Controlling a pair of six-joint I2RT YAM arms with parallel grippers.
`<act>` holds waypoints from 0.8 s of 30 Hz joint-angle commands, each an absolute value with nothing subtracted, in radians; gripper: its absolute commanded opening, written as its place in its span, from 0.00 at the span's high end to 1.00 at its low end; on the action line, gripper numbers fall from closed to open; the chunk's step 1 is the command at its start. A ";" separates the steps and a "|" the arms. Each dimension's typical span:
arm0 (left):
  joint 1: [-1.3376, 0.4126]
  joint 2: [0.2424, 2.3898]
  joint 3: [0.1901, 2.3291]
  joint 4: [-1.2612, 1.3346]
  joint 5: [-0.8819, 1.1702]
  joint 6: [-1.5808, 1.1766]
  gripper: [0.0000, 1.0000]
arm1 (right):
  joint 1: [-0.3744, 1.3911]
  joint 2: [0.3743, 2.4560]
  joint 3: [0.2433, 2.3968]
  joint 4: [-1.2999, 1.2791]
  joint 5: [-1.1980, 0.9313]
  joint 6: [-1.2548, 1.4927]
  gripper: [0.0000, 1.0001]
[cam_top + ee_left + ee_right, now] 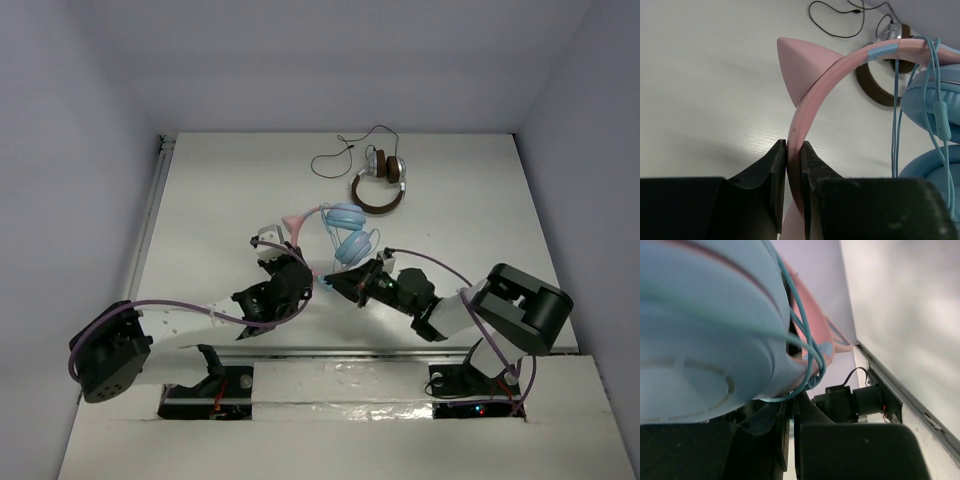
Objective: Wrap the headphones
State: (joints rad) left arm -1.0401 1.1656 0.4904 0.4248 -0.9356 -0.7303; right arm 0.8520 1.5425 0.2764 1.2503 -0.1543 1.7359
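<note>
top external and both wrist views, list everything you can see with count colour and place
pink-and-blue headphones: one, pink cat-ear headband, light blue ear cups, middle of the table between the two grippers
thin blue cable: one, light blue, draped over the headband and looped beside an ear cup
brown-and-silver headphones: one, lying flat at the far side of the table
black cable: one, loose curls beside the brown pair
table: one, white
walls: pale grey, around the table
left gripper: one, black, shut on the pink headband
right gripper: one, black, jaws nearly together under an ear cup, cable loop at its tips
</note>
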 commanded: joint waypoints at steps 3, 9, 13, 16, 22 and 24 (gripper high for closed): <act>-1.098 1.195 0.537 0.374 -0.976 -0.792 1.00 | 0.847 1.664 0.261 1.810 0.077 1.917 0.92; -1.109 1.238 0.555 0.373 -0.948 -0.793 1.00 | 0.865 1.713 0.258 1.807 0.181 1.960 0.90; -1.109 1.265 0.575 0.380 -0.919 -0.788 1.00 | 0.865 1.706 0.268 1.776 0.213 2.002 0.83; -1.109 1.287 0.583 0.391 -0.899 -0.790 1.00 | 0.865 1.701 0.296 1.729 0.189 2.009 0.79; -1.098 1.313 0.606 0.391 -0.851 -0.795 1.00 | 0.865 1.692 0.316 1.664 0.153 2.010 0.64; -1.086 1.316 0.606 0.388 -0.822 -0.796 1.00 | 0.865 1.666 0.331 1.638 0.134 2.002 0.59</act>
